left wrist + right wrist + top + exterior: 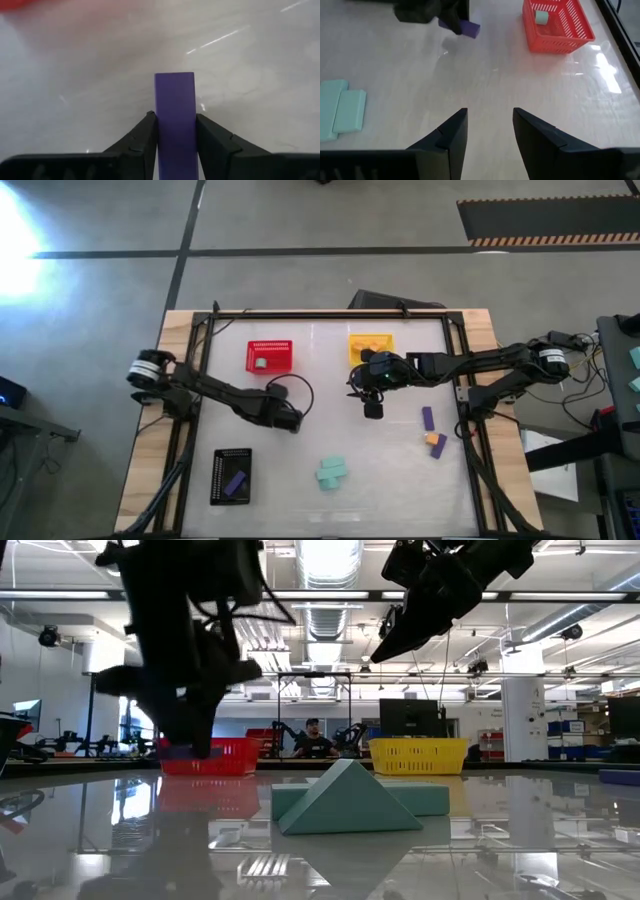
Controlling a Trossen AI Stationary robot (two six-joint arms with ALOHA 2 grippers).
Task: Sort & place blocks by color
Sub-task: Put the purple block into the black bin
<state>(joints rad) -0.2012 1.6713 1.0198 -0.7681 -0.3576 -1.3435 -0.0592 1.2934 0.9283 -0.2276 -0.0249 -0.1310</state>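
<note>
baskets (269, 357): 3 | purple blks (428, 418): 4 | teal blks (333, 473): 3 | orange blk (438, 444): 1

Overhead, table-level and two wrist views, sharing the red basket (270, 357).

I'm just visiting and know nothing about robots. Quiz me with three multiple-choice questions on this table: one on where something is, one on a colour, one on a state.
1. Where does the black basket sit?
A. By the table's front edge, on the left arm's side
B. Beside the yellow basket
C. Under the right arm

2. What colour is the block in the red basket?
A. Orange
B. Mint green
C. Purple

3. The left gripper is
A. empty
B. out of view
C. shut on a purple block

Answers: 1 A, high view shows it; 2 B, seen in the right wrist view; 3 C, fingers press both sides.
</note>
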